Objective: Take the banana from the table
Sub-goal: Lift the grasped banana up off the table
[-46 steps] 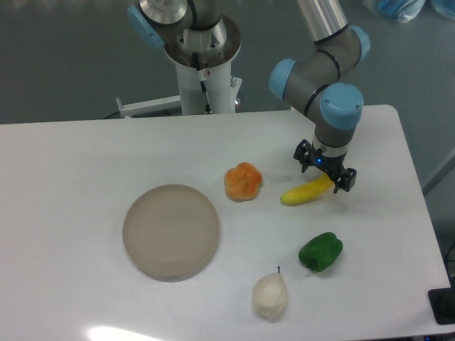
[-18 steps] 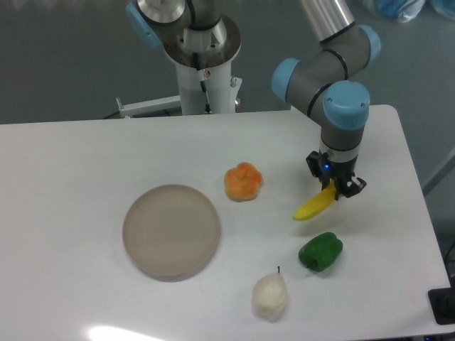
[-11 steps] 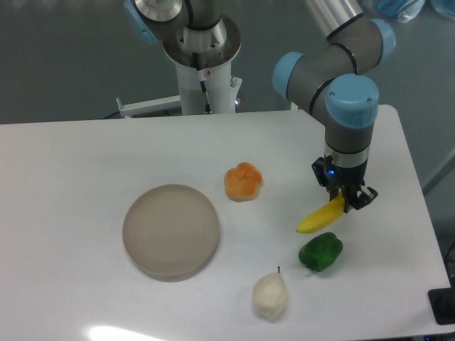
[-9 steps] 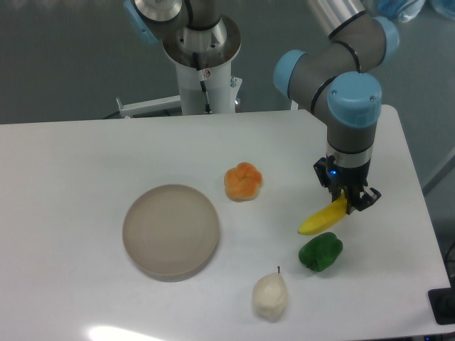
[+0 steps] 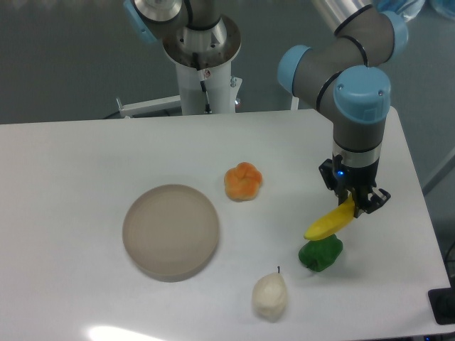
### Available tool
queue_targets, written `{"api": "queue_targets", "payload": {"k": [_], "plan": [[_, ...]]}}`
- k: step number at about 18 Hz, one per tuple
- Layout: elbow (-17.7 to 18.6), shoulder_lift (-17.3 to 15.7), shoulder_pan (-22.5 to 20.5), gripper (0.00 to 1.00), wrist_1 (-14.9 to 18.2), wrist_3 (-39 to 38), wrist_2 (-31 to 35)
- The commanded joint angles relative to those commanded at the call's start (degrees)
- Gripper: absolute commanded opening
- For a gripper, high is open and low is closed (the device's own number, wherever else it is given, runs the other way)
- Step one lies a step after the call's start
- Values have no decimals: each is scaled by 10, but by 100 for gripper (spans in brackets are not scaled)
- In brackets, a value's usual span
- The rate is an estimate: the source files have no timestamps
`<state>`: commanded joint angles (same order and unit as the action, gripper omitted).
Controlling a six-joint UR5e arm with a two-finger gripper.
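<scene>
Hand [image 5: 355, 201] pinching the banana's [image 5: 330, 224] upper end, holding it tilted above the worktop [image 5: 85, 163], lower tip overlapping the green pepper [image 5: 321, 253], orange fruit [image 5: 242, 181] off at ten o'clock.

We see the banana [image 5: 331, 222], earlier flat on the surface [image 5: 85, 156] beside the orange fruit, now gripped at its right end by the fingers [image 5: 350, 192], lifted, tilted, and carried toward us until it overlaps the green pepper [image 5: 320, 253].
</scene>
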<state>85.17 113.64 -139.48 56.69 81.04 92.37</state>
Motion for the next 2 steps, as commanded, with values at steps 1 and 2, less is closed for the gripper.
{"api": "queue_targets", "payload": {"k": [1,2], "plan": [[-1,1,0,32,0,0,0],[-2,1,0,32,0,0,-2]]}}
